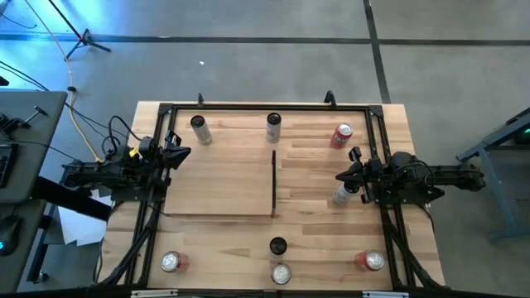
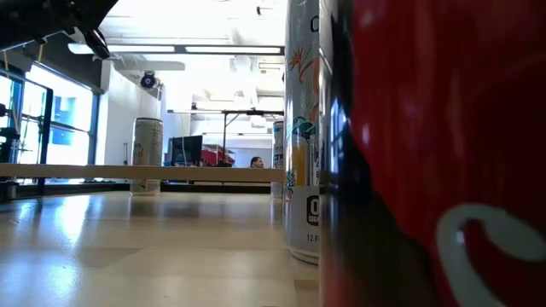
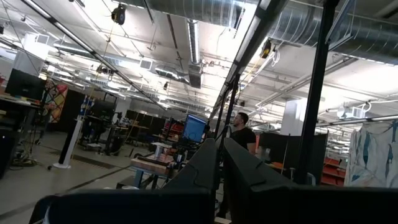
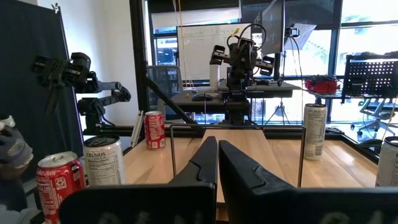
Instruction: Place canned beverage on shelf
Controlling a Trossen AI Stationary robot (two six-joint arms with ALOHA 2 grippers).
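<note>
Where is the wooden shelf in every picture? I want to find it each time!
High view: the shelf lies in the middle of the table, left of centre.
Low view: it is the pale board running across the left half.
Left wrist view: not in it; that camera looks up at the ceiling.
Right wrist view: straight ahead, past the fingers.
Shared landmark: the silver can by the shelf.

Both of my arms reach inward from opposite edges of the surface, each held well above it and roughly level. My left hand (image 1: 179,152) points toward the centre, its two fingers (image 3: 249,177) pressed together and aimed slightly upward. My right hand (image 1: 342,175) faces it from the other side, fingers (image 4: 245,171) likewise closed and level, gripping nothing.
</note>
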